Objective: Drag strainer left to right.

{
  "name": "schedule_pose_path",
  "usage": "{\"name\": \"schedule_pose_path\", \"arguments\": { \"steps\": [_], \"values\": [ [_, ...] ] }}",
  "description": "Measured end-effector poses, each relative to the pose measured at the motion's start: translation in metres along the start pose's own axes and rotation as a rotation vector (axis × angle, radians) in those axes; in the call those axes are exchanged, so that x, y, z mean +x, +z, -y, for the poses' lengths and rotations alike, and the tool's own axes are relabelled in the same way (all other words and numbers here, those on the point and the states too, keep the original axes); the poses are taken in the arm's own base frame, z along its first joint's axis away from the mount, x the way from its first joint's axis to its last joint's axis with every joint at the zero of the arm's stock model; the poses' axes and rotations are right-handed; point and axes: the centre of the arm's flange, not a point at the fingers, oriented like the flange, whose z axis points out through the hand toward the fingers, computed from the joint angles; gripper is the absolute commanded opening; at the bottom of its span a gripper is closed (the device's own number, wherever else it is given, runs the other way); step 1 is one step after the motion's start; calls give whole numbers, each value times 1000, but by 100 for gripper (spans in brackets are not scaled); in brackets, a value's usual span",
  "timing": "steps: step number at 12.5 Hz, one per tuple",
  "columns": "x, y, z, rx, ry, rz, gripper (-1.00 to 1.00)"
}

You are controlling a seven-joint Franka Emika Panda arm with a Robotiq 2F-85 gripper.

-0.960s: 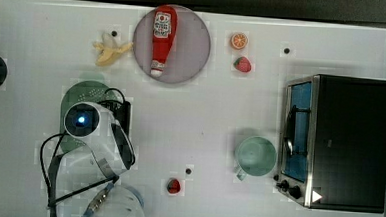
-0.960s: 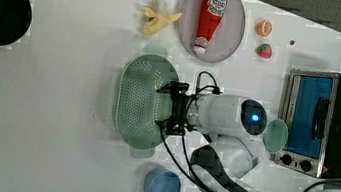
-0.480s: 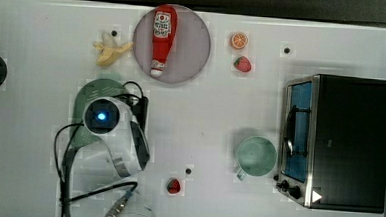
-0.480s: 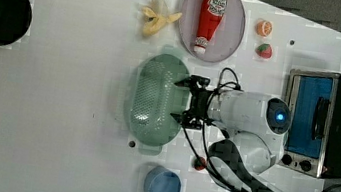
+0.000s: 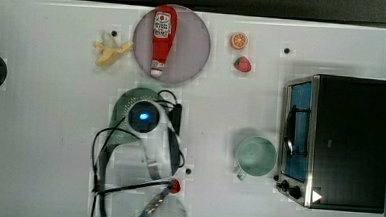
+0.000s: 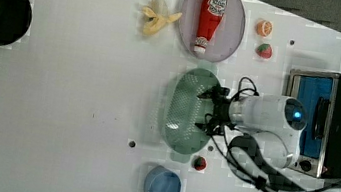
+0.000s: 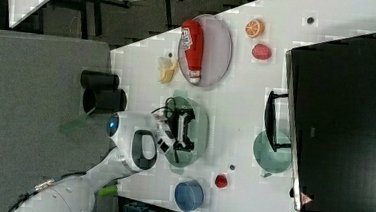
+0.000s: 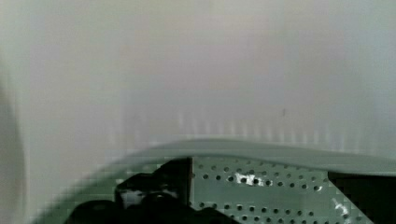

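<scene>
White table (image 5: 39, 130), strainer (image 6: 184, 109) mid-table with gripper (image 6: 210, 113) spread wide inside its bowl, not clamped; drag looks partway, toaster-side stretch left.

White arm (image 5: 145, 118) over mint strainer (image 5: 126, 102) (mostly covered), ketchup bottle (image 5: 161, 39) on plate (image 5: 194, 48)

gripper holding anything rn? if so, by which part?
No clamp visible. The gripper stands open, fingers spread inside the strainer bowl near its wall on the left view's right, apparently pushing rather than pinching.
</scene>
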Motion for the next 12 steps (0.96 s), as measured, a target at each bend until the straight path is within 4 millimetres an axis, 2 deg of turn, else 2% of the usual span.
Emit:
{"name": "schedule_pose_path", "arguments": {
  "steps": [2, 12],
  "values": [
    [30, 2, 6, -6, -6, -19, 100],
    [143, 0, 16, 19, -40, -67, 100]
  ]
}}
